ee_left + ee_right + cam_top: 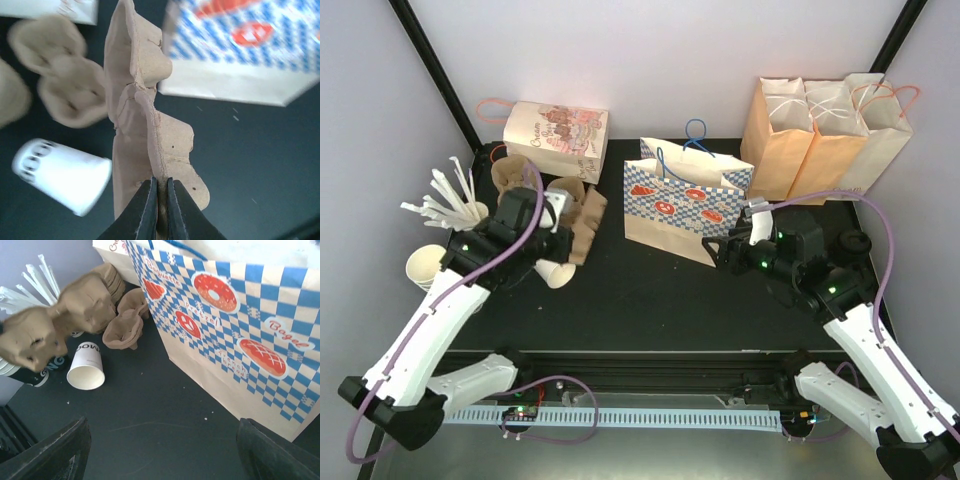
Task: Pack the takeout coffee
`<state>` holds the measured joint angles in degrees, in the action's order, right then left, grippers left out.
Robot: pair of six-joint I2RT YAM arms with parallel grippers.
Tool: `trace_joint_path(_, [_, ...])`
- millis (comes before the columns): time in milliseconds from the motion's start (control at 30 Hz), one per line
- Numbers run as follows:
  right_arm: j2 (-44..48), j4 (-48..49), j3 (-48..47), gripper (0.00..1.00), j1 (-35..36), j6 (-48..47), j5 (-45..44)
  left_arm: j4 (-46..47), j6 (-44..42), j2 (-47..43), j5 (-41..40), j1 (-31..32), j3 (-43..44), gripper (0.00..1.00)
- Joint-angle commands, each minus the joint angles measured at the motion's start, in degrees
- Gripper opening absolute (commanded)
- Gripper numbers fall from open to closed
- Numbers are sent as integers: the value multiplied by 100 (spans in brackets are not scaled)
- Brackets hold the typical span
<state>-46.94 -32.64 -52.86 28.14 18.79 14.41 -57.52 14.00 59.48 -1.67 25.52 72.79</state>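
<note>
While left gripper (156, 210) pinches brown cup carrier (145, 130) aloft | right gripper (160, 450) wide, facing checked bag (240, 330)

Dark counter (650, 300), blue-checked bakery bag (685, 205) standing mid-counter, three plain tan bags (820, 135) at right rear, printed white bag (555, 140) at left rear, white cup (557, 272) on its side, loose pulp carriers (512, 172) beside it

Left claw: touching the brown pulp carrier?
Touching. In the left wrist view the left claw has its fingers pinched shut on the edge of the brown pulp carrier, with no gap showing.
</note>
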Motion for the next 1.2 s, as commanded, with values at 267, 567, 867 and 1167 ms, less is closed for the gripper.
trace_joint_path(267, [-22,-27,552,82,-2,325,323,544,1948,794,-35,2854,-1065,11])
trace_joint_path(567, [-281,-327,769,83,67,168,654,1315,2065,1446,219,3985,-678,55])
trace_joint_path(867, [-484,-239,1125,81,1244,284,212,640,2927,342,-651,3683,-1572,81])
trace_joint_path(1167, [-1999,540,1235,77,2861,728,-457,1027,2949,-1430,-128,2302,-2947,85])
